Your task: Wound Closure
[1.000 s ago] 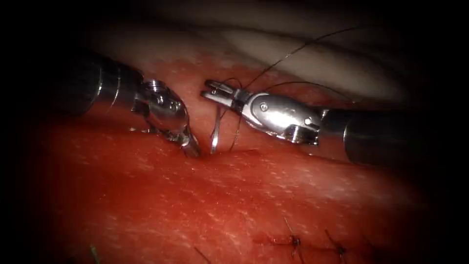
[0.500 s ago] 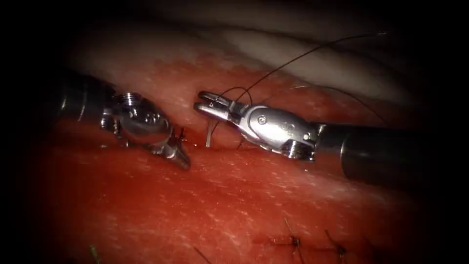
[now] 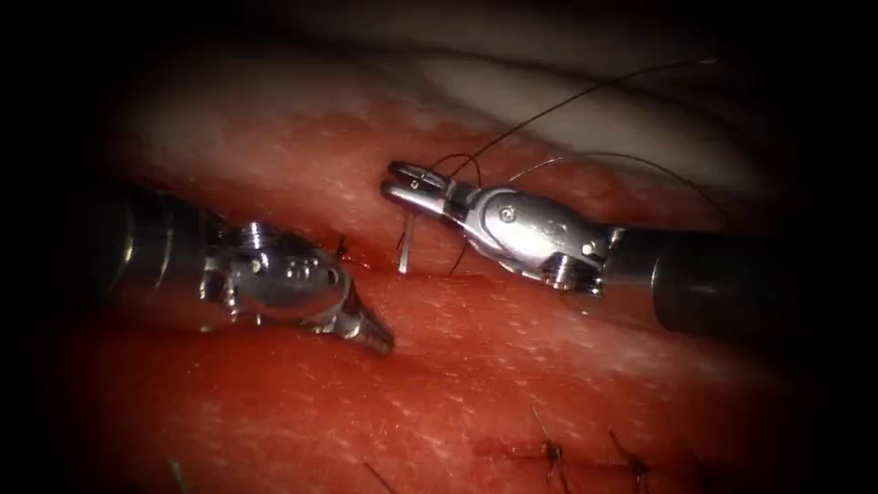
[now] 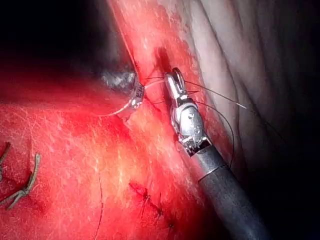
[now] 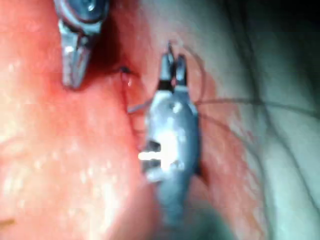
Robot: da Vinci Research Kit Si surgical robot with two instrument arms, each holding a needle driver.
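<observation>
Needle (image 3: 405, 245): one item, a curved steel sliver, standing nearly upright just beside the cut (image 3: 366, 265). Its upper end is sitting in the right tool (image 3: 402, 183); its lower end is meeting the tissue (image 3: 512, 366) at the cut line. Whether the tip is lying in the tissue or only touching it cannot be told.

Thread (image 3: 567, 101): dark and fine, running up and away from the needle's upper end over the pale part of the tissue beyond the cut. A second strand is arching out from the same place toward the right tool's shaft, and a short loop is dropping to the cut just right of the needle.

Right tool: reaching the needle from the right side of the cut, jaws closed down on the needle near its thread end, with thread lying across them. In the left wrist view this tool (image 4: 172, 80) is lying along the far bank of the cut; in its own wrist view it (image 5: 172, 62) is showing two prongs with a slim gap at their tips.

Left tool (image 3: 377, 337): lying on the left side of the cut, below and left of the needle and apart from it, jaws pressed together to a point, gripping nothing, tip resting at or just over the red surface. In the right wrist view the left tool (image 5: 72, 75) is pointing down beside the cut.

Stitches (image 3: 551, 450): two dark finished knots on the tissue, well apart from the needle on the near side.
</observation>
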